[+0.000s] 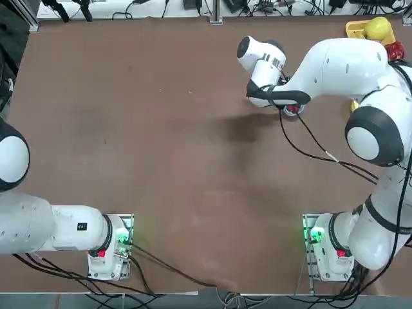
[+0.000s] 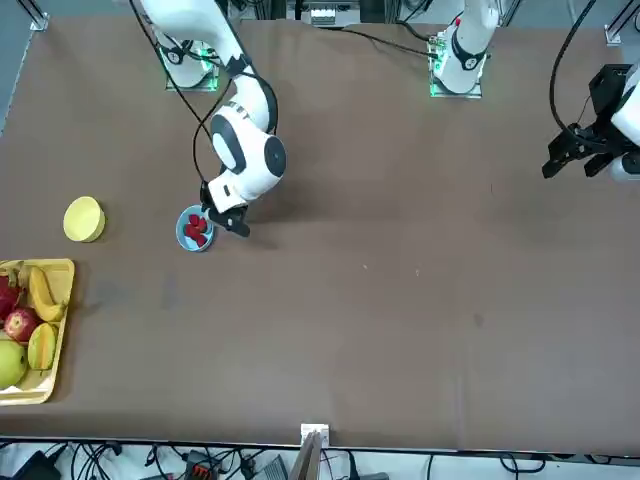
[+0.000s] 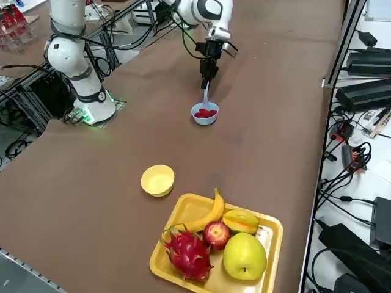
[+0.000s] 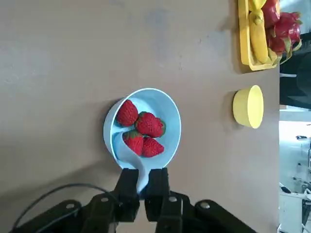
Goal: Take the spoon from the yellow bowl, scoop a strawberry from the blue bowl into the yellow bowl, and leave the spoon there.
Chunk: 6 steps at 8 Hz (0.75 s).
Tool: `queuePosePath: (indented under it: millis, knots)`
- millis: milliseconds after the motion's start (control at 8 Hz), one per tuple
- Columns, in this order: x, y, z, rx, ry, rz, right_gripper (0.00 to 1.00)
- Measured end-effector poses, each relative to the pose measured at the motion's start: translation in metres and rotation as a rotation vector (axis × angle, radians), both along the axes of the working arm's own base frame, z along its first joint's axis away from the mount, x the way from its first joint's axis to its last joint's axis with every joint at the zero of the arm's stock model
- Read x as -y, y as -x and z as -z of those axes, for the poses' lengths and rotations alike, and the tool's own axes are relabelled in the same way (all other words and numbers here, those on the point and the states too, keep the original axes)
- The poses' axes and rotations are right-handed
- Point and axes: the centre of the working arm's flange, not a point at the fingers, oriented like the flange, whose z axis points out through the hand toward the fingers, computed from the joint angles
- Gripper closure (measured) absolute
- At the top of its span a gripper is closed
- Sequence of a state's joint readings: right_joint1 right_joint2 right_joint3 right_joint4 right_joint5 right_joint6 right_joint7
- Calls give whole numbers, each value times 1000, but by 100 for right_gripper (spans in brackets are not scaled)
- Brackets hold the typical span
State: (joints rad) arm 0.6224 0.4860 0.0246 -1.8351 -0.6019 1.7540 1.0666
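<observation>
My right gripper (image 4: 142,188) is shut on the handle of the pale spoon (image 4: 141,172), right over the near rim of the blue bowl (image 4: 167,104). The spoon's scoop end reaches down into the bowl among several red strawberries (image 4: 148,124). From the right side, the spoon (image 3: 206,97) hangs nearly upright from the gripper (image 3: 208,78) into the blue bowl (image 3: 205,115). The yellow bowl (image 3: 158,180) stands apart toward the fruit tray and holds nothing. From the front, the blue bowl (image 2: 195,230) lies just beside the gripper (image 2: 222,215), with the yellow bowl (image 2: 84,219) further out.
A rectangular yellow tray (image 3: 264,227) with banana, apples, dragon fruit and other fruit sits past the yellow bowl near the table's corner. In the top view the right arm (image 1: 341,64) covers most of both bowls. Black cables trail from the wrist.
</observation>
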Motion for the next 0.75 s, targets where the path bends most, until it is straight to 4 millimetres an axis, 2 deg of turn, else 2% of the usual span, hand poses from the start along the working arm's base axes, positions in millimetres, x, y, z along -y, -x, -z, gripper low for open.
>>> queuePosePath:
  millis: [750]
  knots:
    - [-12,11,31,-55,144,-18,89]
